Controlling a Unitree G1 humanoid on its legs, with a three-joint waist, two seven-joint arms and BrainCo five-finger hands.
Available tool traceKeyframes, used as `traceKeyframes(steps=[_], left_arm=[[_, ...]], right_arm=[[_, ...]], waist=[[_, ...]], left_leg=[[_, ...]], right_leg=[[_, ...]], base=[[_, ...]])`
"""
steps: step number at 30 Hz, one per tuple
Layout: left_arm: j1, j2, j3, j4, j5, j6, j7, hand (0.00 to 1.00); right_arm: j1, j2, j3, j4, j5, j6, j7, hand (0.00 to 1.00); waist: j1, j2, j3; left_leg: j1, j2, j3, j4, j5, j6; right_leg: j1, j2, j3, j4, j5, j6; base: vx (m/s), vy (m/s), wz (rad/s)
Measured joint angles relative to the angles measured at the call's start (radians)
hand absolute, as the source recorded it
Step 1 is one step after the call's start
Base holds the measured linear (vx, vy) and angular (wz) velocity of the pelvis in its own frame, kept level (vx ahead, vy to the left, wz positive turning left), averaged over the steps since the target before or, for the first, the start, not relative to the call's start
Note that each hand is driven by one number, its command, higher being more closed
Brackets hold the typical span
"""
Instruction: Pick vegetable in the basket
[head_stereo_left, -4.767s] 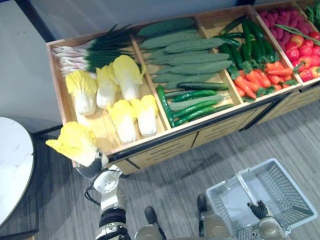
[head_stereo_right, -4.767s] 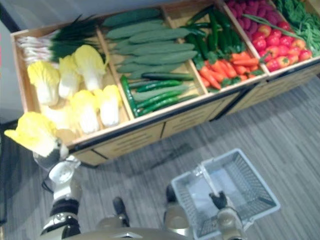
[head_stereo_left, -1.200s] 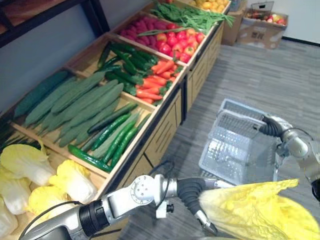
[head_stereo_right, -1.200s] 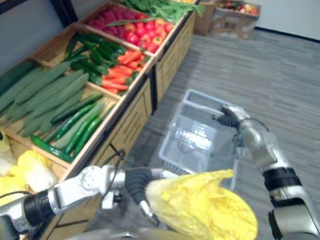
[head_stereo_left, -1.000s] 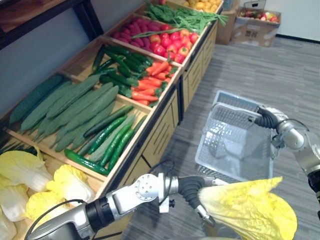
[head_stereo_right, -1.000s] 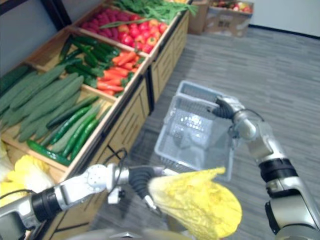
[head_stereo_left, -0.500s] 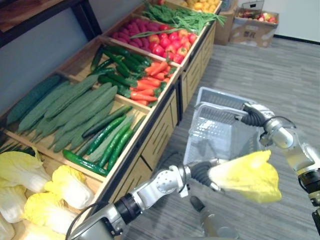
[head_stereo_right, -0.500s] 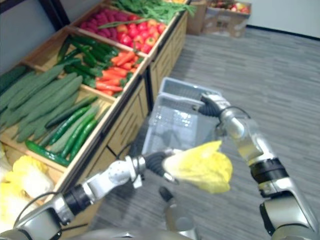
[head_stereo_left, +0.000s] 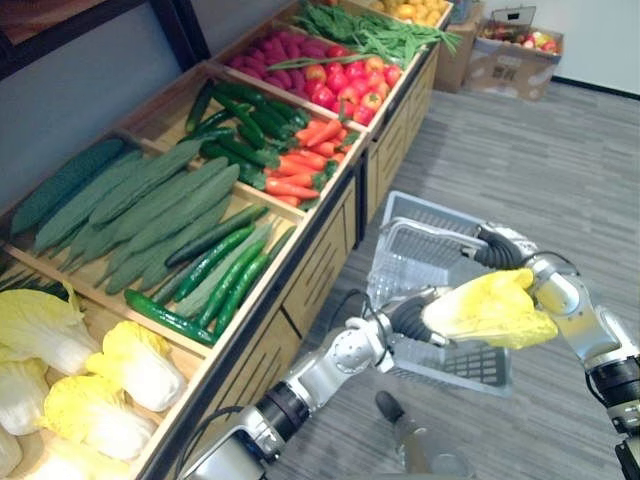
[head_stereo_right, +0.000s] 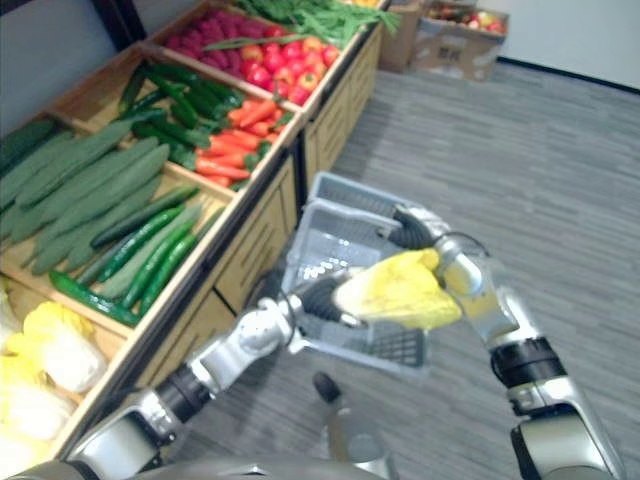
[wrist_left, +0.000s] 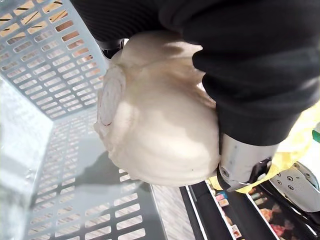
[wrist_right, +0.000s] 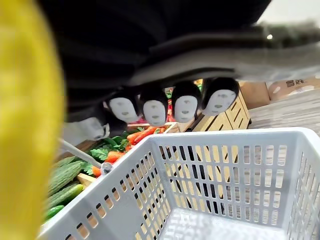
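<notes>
**Head-camera views with both wrist views.** One grey plastic basket (head_stereo_left: 400, 262) appears at centre right of the frame, against the grey plank floor (head_stereo_left: 500, 140). It is beside the front of a wooden display stand (head_stereo_left: 330, 225) that runs from the lower left to the top centre.

The right hand (head_stereo_left: 497, 250), entering from the lower right, is clenched about the basket's handle. Its curled fingertips (wrist_right: 186, 105) show in the right wrist view, with the mesh walls beyond them.

The left hand (head_stereo_left: 408, 320), reaching in from the lower left, grasps one yellow cabbage (head_stereo_left: 488, 308) by its pale stem end, leaves pointing toward the right edge. The cabbage is over the basket's near rim and open top, and overlaps the right wrist. In the left wrist view the stem end has the basket's mesh wall and bottom behind it. Whether the cabbage touches the basket cannot be told.

**Counts.**
- Hands: two.
- Basket: one.
- Cabbage in hand: one.
- In the lower left corner, at least five cabbage heads (head_stereo_left: 135, 365) lie on the stand, some cut by the frame edge.
- Up the stand from there lie these heaps, each too crowded to count:
  - long pale cucumbers (head_stereo_left: 150, 205)
  - slim dark cucumbers (head_stereo_left: 215, 275) in front of them
  - green peppers (head_stereo_left: 240, 120) behind orange carrots (head_stereo_left: 300, 165)
  - red produce (head_stereo_left: 320, 75)
  - green beans (head_stereo_left: 375, 35)
  - yellow fruit (head_stereo_left: 415, 10) at the top edge
- One open cardboard box (head_stereo_left: 515, 45), in the upper right corner, holds mixed fruit.

**Writing.** Dark print on the box's side is too small to read.
</notes>
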Motion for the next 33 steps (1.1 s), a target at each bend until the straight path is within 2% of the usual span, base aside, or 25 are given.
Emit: traceKeyframes(steps=[9, 17, 25, 30, 31, 33], left_arm=[[-0.002, 0.002, 0.01, 0.0, 0.012, 0.0, -0.009, 1.0], [-0.005, 0.063, 0.022, 0.0, 0.013, -0.001, -0.037, 1.0], [-0.005, 0.126, 0.021, -0.062, 0.035, -0.002, -0.052, 1.0], [-0.005, 0.125, 0.019, -0.069, 0.053, -0.004, -0.055, 1.0], [-0.005, 0.125, 0.019, -0.069, 0.054, -0.004, -0.054, 0.0], [-0.005, 0.125, 0.019, -0.069, 0.055, -0.004, -0.055, 0.0]], right_arm=[[0.025, -0.017, -0.004, 0.0, -0.01, 0.0, 0.027, 1.0], [0.065, -0.04, -0.012, 0.01, -0.052, -0.004, 0.041, 1.0], [0.102, -0.057, -0.078, 0.014, -0.053, -0.005, 0.043, 1.0], [0.119, -0.067, -0.085, 0.016, -0.074, -0.005, 0.043, 1.0], [0.122, -0.067, -0.088, 0.016, -0.084, -0.005, 0.043, 1.0], [0.123, -0.066, -0.095, 0.023, -0.088, -0.005, 0.044, 1.0]], waist=[[0.014, -0.006, -0.003], [0.018, -0.009, -0.003], [0.018, -0.009, -0.004], [0.018, -0.008, -0.004], [0.018, -0.008, -0.004], [0.018, -0.008, -0.004]], left_leg=[[-0.006, 0.022, -0.017, 0.031, -0.012, -0.001], [-0.016, 0.033, -0.027, 0.047, -0.019, 0.007], [-0.016, 0.025, -0.028, 0.047, -0.022, 0.006], [-0.016, 0.025, -0.029, 0.049, -0.022, 0.006], [-0.016, 0.025, -0.03, 0.05, -0.022, 0.006], [-0.017, 0.025, -0.031, 0.05, -0.022, 0.006]], right_leg=[[0.007, 0.0, -0.017, 0.0, 0.0, 0.0], [0.007, -0.005, -0.033, -0.002, -0.001, 0.001], [0.008, -0.017, -0.05, 0.006, -0.001, 0.001], [0.008, -0.018, -0.052, 0.006, -0.001, 0.002], [0.008, -0.019, -0.053, 0.006, -0.001, 0.002], [0.008, -0.019, -0.054, 0.006, 0.0, 0.002]], base=[[-0.01, 0.014, 0.04], [0.0, 0.017, 0.04], [-0.01, 0.029, 0.03], [0.0, 0.007, 0.0], [-0.01, 0.035, 0.01], [0.0, 0.018, 0.01]])
